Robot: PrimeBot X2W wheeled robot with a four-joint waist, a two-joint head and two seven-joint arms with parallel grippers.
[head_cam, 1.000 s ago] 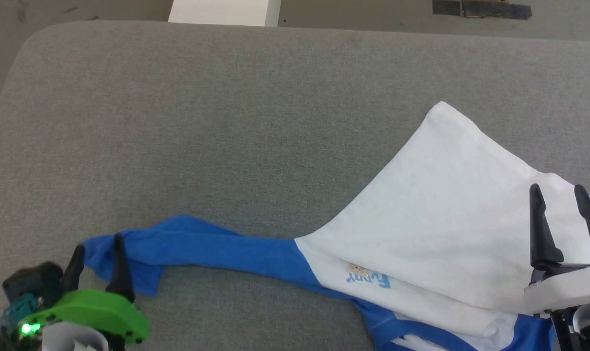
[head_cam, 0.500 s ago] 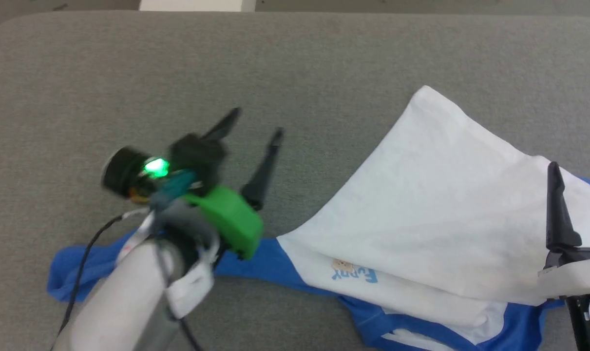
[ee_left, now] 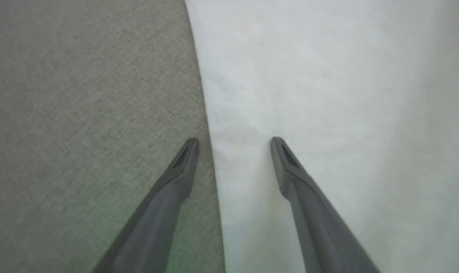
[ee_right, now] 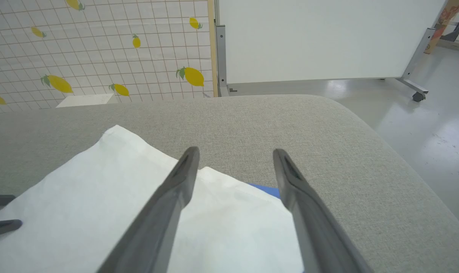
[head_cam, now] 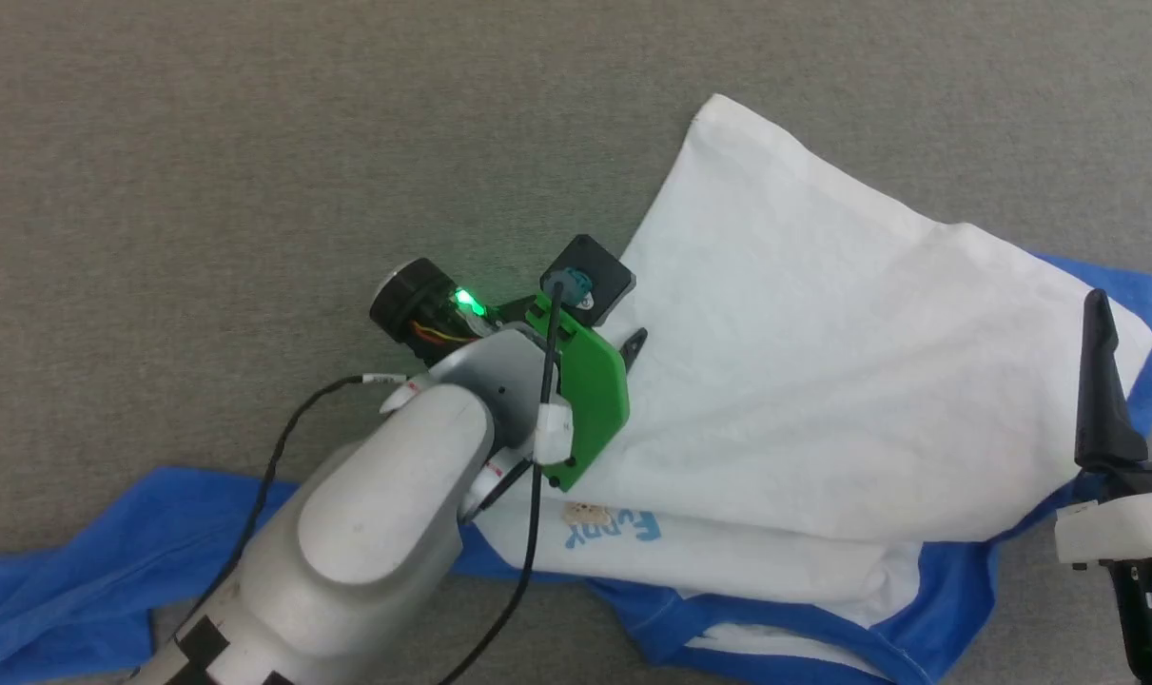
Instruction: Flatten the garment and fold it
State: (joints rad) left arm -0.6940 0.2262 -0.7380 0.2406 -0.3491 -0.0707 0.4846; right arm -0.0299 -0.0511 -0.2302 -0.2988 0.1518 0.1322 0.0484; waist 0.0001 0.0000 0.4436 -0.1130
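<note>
I see the T-shirt (head_cam: 804,381) lying crumpled on the grey fabric-covered desk (head_cam: 205,190), toward my right side. Its white body is doubled over in a slanted, roughly triangular panel. One bright blue sleeve (head_cam: 81,571) trails out to the lower left, and a blue edge shows along the lower right. The light-blue lettering (head_cam: 614,528) and the tan mark (head_cam: 580,511) face up, just below the folded panel. The left tool (ee_left: 233,142) is fully spread and grips nothing. In the left wrist view it straddles the left edge of the white panel, with one finger above the bare desk and the other above the cloth. I cannot tell whether the tips touch the fabric. The right tool (ee_right: 235,151) is also spread wide and empty, held above the right part of the T-shirt with its fingers pointing toward the far edge of the desk
</note>
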